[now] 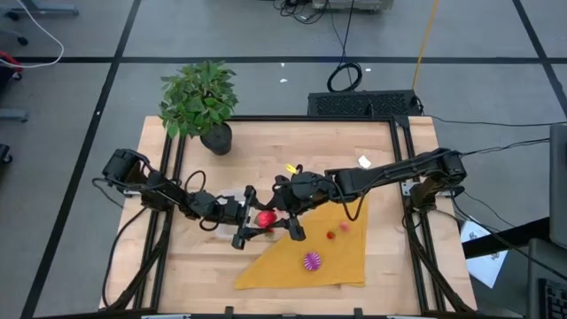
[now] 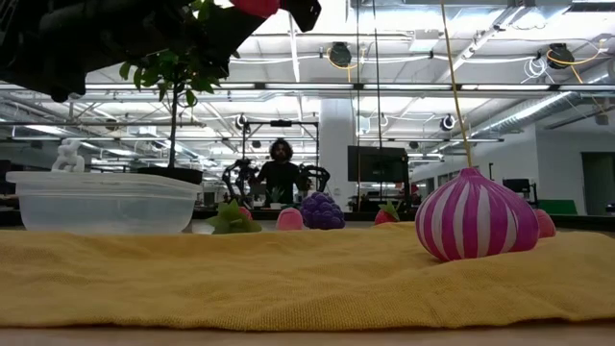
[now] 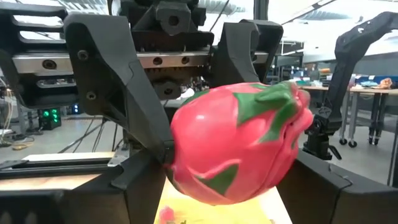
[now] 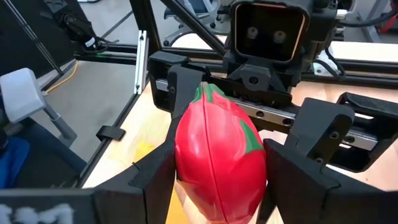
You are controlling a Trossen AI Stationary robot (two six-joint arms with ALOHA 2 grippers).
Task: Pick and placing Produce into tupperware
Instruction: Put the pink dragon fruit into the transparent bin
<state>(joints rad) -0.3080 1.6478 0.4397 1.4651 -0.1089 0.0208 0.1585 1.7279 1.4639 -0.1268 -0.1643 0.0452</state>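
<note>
A red toy fruit with green leaf tips point(image 1: 265, 218) hangs off the left edge of the mustard cloth point(image 1: 310, 257), between both grippers. My right gripper point(image 1: 276, 219) reaches in from the table's right and is shut on it. My left gripper point(image 1: 252, 220) faces it from the left, open; its fingers point(image 4: 180, 84) stand wide on either side of the fruit. The clear tupperware point(image 2: 106, 202) stands on the table left of the cloth. A magenta striped ball point(image 1: 311, 260) and small red and pink pieces point(image 1: 330, 235) lie on the cloth. My right gripper pinches the red fruit between its two fingers point(image 4: 155, 177), which lie on its two opposite sides point(image 4: 186, 165). The fingers come from the table's right, slanting a little down. The fruit is lifted clear of the cloth, its leafy end point(image 4: 208, 93) toward the left gripper.
A leafy potted plant point(image 1: 199, 97) stands at the table's far left corner. Purple grapes point(image 2: 322, 211) and other small pieces lie at the cloth's far side. A person shows in the room beyond the table. Black frame rails run along the table's sides.
</note>
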